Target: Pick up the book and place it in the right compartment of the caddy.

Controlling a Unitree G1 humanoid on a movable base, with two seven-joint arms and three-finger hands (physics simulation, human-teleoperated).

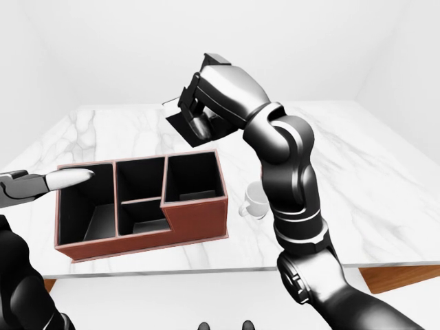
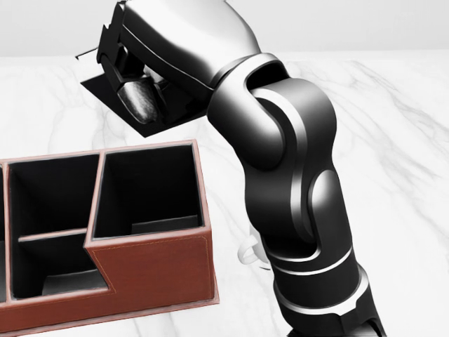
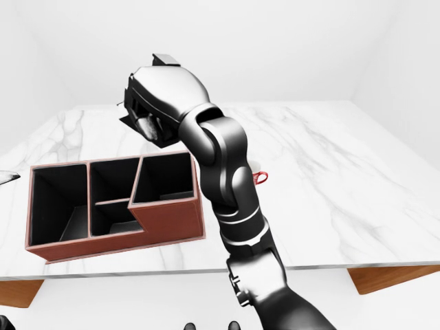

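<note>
- The right hand (image 2: 140, 95) grips the flat dark book (image 2: 112, 95), fingers pinching it, above the caddy (image 2: 151, 270)
- It hangs just past the right compartment (image 2: 147, 189), presumably for lowering
- The left hand (image 1: 41, 184) waits beside the caddy, fingers extended

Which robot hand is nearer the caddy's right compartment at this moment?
The right. The right robot hand, gripping the book, hangs just above the right compartment in the head view. The left robot hand sits at the caddy's far left edge.
</note>
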